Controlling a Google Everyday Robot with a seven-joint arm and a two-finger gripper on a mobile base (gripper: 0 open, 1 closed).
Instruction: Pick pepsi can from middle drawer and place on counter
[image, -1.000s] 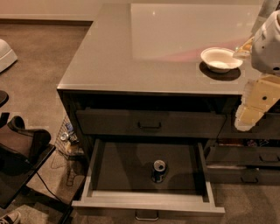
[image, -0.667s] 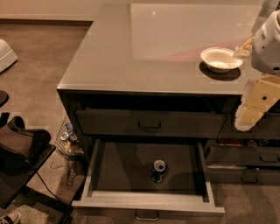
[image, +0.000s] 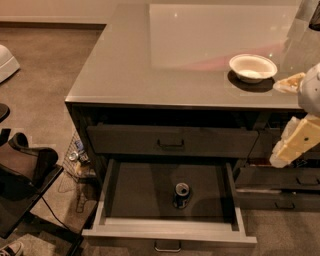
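Observation:
The pepsi can (image: 181, 194) stands upright in the open middle drawer (image: 145, 187), right of the drawer's centre, its silver top facing up. The drawer is pulled out below a closed like drawer (image: 171, 141). The grey counter (image: 150, 65) spreads above both. My gripper (image: 294, 142), with pale yellowish fingers, hangs at the right edge of the view, in front of the counter's edge, well above and to the right of the can. It holds nothing that I can see.
A white bowl (image: 252, 67) sits on the counter at the right. Narrower closed drawers (image: 280, 180) stand to the right of the open one. A dark chair (image: 20, 185) and a wire basket (image: 77, 160) stand on the carpet at the left.

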